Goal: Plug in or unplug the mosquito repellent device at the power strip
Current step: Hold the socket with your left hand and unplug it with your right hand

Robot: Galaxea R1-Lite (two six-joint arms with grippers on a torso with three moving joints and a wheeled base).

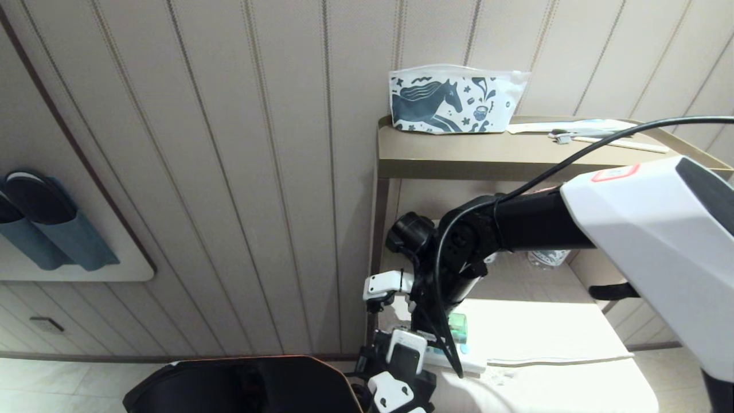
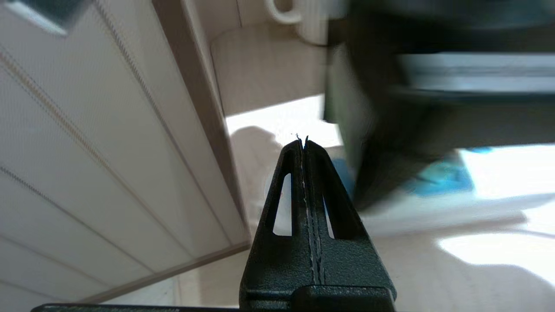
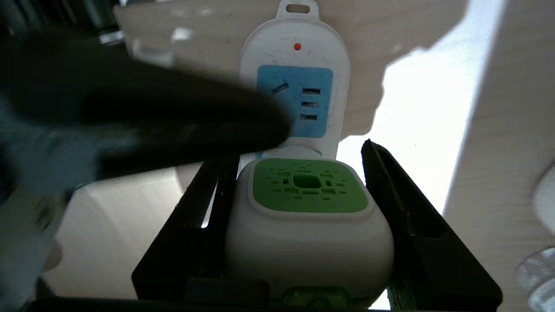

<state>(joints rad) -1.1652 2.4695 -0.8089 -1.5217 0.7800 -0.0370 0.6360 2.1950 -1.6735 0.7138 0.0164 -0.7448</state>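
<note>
Right gripper (image 3: 303, 216) fingers holding white green-centred mosquito repellent device (image 3: 308, 225), white blue-faced power strip (image 3: 299, 86) beyond, left gripper (image 2: 304, 143) fingers pressed together beside it.

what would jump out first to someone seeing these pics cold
The mosquito repellent device with its green centre sits between the right gripper's fingers, just above the power strip on the white table. The left gripper, shut, hangs beside it.

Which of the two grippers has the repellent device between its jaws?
The right gripper: its jaws flank the mosquito repellent device above the power strip. The left gripper is shut, empty.
</note>
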